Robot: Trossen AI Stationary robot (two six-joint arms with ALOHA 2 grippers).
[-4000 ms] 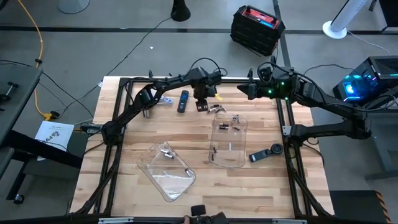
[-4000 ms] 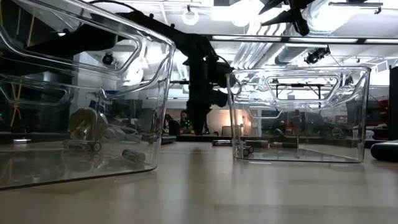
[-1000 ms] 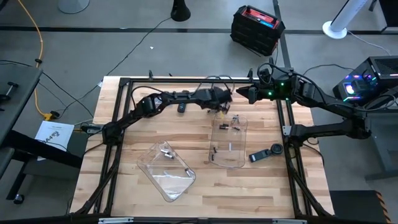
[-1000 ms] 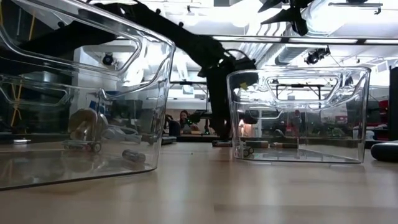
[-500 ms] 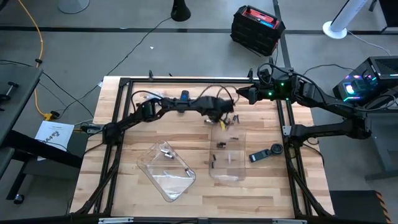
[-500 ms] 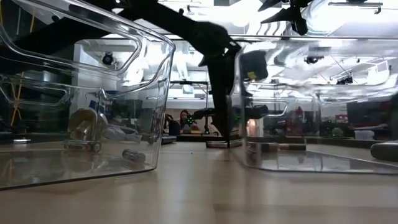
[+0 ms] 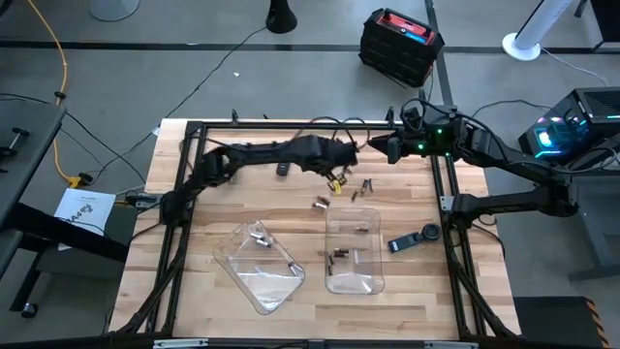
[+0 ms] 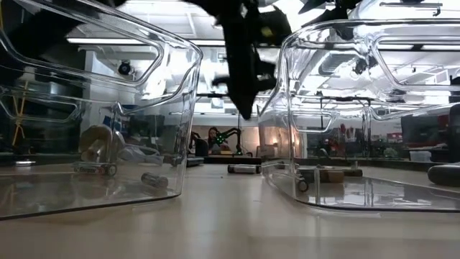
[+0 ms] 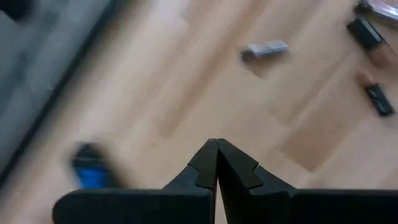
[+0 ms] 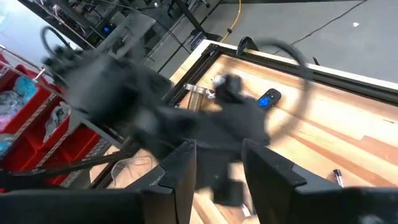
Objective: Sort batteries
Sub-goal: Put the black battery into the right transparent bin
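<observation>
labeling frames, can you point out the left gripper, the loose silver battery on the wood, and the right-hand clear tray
left gripper (image 9: 217,163), left wrist view, where the shut fingertips meet
silver battery (image 9: 264,49), left wrist view, middle of its body
right-hand clear tray (image 7: 355,250), high view, bare part of its floor

Arms: two, a left hand (image 7: 338,177) and a right hand (image 7: 373,146)
Clear trays: two, one (image 7: 260,264) on the left, one (image 7: 355,250) on the right
Batteries (image 7: 320,203) loose on the desk (image 7: 194,291): about four
Batteries in the trays: several, too small to count
Dark remote-like gadgets: two (image 7: 415,238)
</observation>
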